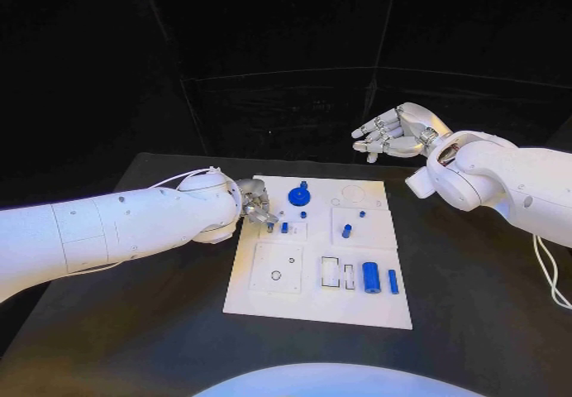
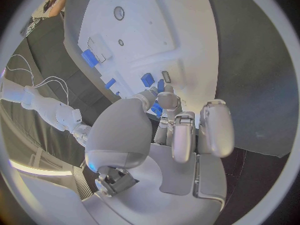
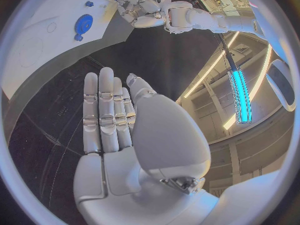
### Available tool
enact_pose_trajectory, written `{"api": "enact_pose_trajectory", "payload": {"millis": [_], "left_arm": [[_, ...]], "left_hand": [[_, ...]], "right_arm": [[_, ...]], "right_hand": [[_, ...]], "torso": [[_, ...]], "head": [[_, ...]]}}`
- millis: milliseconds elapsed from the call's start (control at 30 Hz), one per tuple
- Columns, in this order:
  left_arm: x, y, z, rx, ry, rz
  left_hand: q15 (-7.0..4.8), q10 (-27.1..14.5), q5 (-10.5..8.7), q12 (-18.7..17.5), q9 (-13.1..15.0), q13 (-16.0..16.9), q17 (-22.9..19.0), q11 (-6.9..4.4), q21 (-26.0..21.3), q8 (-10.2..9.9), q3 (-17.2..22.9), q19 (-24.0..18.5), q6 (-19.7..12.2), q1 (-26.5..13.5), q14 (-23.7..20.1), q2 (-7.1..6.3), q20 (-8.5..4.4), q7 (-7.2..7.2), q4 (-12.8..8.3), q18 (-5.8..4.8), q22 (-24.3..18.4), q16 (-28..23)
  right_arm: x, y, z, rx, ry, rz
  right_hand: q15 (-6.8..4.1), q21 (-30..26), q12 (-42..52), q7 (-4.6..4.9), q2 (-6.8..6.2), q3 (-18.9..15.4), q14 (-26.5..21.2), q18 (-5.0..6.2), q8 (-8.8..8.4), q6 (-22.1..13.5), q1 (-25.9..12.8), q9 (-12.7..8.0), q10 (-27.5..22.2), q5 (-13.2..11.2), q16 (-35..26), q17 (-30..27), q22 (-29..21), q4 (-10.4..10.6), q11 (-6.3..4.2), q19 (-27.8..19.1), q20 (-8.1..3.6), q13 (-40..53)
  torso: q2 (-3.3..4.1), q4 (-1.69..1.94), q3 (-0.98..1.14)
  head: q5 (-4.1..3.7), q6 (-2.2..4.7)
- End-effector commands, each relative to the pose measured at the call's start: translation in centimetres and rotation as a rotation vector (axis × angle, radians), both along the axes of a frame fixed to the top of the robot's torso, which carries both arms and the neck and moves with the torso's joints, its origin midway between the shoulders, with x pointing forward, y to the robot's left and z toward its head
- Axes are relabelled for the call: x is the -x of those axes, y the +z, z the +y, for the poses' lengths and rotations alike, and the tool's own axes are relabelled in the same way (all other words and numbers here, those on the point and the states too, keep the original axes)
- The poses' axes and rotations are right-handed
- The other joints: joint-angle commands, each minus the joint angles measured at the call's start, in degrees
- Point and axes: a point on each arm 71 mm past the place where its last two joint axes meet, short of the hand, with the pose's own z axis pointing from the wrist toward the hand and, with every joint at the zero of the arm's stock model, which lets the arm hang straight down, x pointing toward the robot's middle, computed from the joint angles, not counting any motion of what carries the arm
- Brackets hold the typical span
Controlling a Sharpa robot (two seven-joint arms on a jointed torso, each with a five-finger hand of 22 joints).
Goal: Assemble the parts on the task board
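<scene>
The white task board [image 1: 269, 289] lies in the middle of the black table. On it are a round blue disc [image 1: 299, 196], small blue pegs [image 1: 347, 231], a blue cylinder [image 1: 371, 277] and a blue bar [image 1: 393, 281]. My left hand [image 1: 256, 207] is down at the board's far left corner. Its thumb and fingers [image 2: 169, 102] pinch a small blue part [image 2: 156, 108] just above the board, next to other blue pieces [image 2: 147, 79]. My right hand [image 1: 393, 132] is raised beyond the board's far right corner, fingers together and loosely curled, holding nothing.
The board has empty recesses: a round one [image 1: 354, 195] at the far right, a square plate with a hole [image 1: 277, 269] near left, and rectangular slots [image 1: 336, 273]. Bare black table [image 1: 477, 314] lies on both sides of the board.
</scene>
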Motion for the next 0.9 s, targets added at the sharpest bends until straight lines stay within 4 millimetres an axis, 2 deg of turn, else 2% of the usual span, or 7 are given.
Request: {"api": "enact_pose_trajectory", "payload": {"millis": [33, 400, 900], "left_arm": [[-0.08, -0.04, -0.04, -0.015, 0.002, -0.004], [0.12, -0.54, 0.15, -0.031, 0.002, 0.02], [0.32, -0.7, 0.42, -0.046, -0.003, 0.041]], "left_hand": [[-0.26, 0.34, 0.15, 0.34, 0.08, 0.05, 15.09, -0.11, -0.06, 0.18, 6.23, 1.11, -0.03, 0.62, 5.94, -0.01, -0.32, -0.38, -5.74, 0.22, 0.01, 0.18], [-0.27, 0.35, 0.15, 0.32, 0.1, 0.01, 15.09, -0.12, -0.09, 0.21, 6.36, 1.1, -0.01, 0.56, 5.94, -0.06, -0.32, -0.38, -5.75, 0.23, -0.02, 0.18], [-0.27, 0.38, 0.15, 0.33, 0.15, 0.0, 15.09, -0.13, -0.11, 0.29, 6.59, 1.1, 0.0, 0.46, 5.94, -0.2, -0.33, -0.4, -5.81, 0.23, -0.03, 0.18]], "right_arm": [[0.04, 0.19, 0.17, -0.003, 0.013, -0.007], [0.02, 0.18, 0.18, -0.003, 0.014, -0.007], [-0.01, 0.17, 0.2, -0.003, 0.015, -0.007]], "right_hand": [[0.09, -0.2, -0.36, 0.06, 0.2, 0.18, 0.51, 0.64, -0.21, 0.12, -0.36, -0.03, 0.32, 0.33, -0.38, 0.08, -0.07, 0.09, 0.05, 0.5, 0.08, -0.07], [0.09, -0.2, -0.36, 0.06, 0.2, 0.18, 0.51, 0.64, -0.21, 0.12, -0.36, -0.03, 0.32, 0.33, -0.38, 0.08, -0.07, 0.09, 0.05, 0.5, 0.08, -0.07], [0.09, -0.3, -0.42, 0.07, 0.16, 0.26, 0.59, 0.64, -0.21, 0.12, -0.4, -0.03, 0.34, 0.43, -0.58, 0.19, -0.11, 0.11, 0.06, 0.57, 0.08, -0.09]], "torso": [[-0.01, 0.02, -0.02], [-0.04, 0.09, -0.02], [-0.02, 0.07, 0.02]], "head": [[0.04, -0.11], [-0.09, -0.52], [0.0, -0.5]]}}
